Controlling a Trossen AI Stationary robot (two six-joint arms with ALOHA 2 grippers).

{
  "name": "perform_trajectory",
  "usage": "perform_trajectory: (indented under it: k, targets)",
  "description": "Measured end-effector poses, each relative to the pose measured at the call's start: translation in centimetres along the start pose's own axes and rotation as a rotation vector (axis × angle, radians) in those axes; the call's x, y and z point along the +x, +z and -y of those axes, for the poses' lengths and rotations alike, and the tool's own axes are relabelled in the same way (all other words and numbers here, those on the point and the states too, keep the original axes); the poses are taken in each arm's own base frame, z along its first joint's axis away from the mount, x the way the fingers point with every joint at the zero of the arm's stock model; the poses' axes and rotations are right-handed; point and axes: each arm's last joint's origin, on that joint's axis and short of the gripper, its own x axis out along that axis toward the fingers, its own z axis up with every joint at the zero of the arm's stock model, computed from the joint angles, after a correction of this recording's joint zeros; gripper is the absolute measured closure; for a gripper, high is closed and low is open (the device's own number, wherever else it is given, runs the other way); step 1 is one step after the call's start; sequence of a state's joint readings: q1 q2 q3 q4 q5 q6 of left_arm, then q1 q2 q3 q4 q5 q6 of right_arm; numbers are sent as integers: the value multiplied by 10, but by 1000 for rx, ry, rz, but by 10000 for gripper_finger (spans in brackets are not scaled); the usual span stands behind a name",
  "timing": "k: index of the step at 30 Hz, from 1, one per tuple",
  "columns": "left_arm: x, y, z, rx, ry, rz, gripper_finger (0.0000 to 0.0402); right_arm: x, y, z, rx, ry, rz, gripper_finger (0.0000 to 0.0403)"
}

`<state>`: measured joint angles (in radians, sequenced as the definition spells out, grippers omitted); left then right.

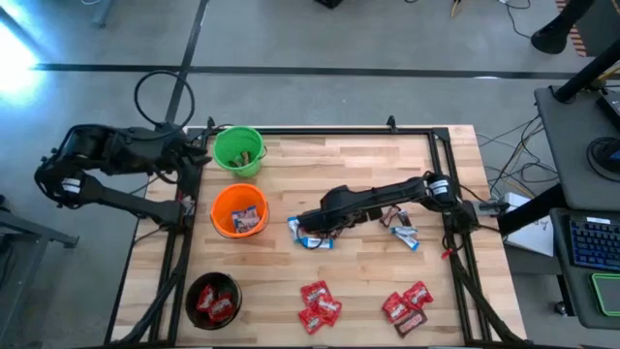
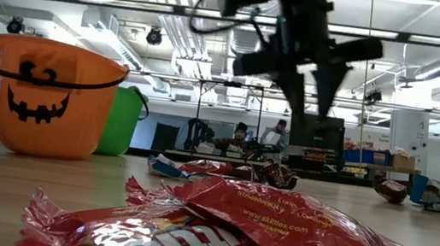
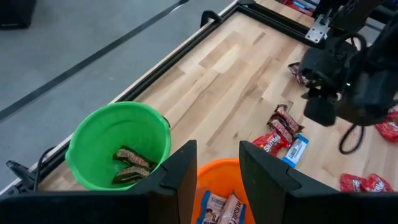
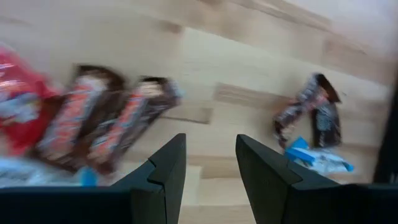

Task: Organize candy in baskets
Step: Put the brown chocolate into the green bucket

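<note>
The right gripper [image 1: 308,225] reaches from 3 o'clock to the table's [image 1: 368,174] middle, over a blue-and-white sweet [image 1: 312,238] just at 3 o'clock of the orange bucket [image 1: 238,210]; from above its fingers cannot be made out. The left gripper [image 1: 199,155] waits at the table's 9 o'clock edge, beside the green bucket [image 1: 238,150] at 11 o'clock. The black bucket [image 1: 213,298] at 7 o'clock holds red sweets; more red sweets [image 1: 319,302] lie at 6 o'clock and another red heap [image 1: 407,304] at 5 o'clock, well apart from either gripper. In the low view the right arm [image 2: 299,48] comes down behind a red wrapper [image 2: 274,226] close to the lens, with the orange bucket [image 2: 51,99] and green bucket [image 2: 124,118] at 9 o'clock. In the left wrist view the left fingers [image 3: 180,174] stand apart with nothing between them, above the green bucket [image 3: 93,137], which holds brown bars [image 3: 132,165], and the orange bucket [image 3: 217,171]. In the right wrist view the right fingers [image 4: 168,165] are likewise parted and empty, with two brown bars [image 4: 102,127] lying on the wood just beyond one fingertip, untouched, and another brown sweet [image 4: 311,112] with a blue one farther off.
</note>
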<state>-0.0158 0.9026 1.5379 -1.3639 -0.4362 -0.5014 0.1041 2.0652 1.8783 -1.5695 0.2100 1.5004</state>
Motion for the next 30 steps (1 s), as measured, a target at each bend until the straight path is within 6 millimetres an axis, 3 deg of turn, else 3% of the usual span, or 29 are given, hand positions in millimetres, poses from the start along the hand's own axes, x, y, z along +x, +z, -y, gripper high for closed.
perform_trajectory:
  k: [6,12,16,24,30]
  targets:
    - [-13,3,-8,-6,57,78,299,-2,-14,40,227,-32,11,268]
    - [-24,5,-16,10,128,153,299,-7,-34,79,441,122,52,268]
    - [-25,5,-18,31,172,176,299,6,-38,92,525,235,40,268]
    - [-26,6,-20,45,248,210,299,37,-43,124,634,146,55,268]
    - [-34,10,-22,46,240,232,299,61,-47,139,747,191,8,268]
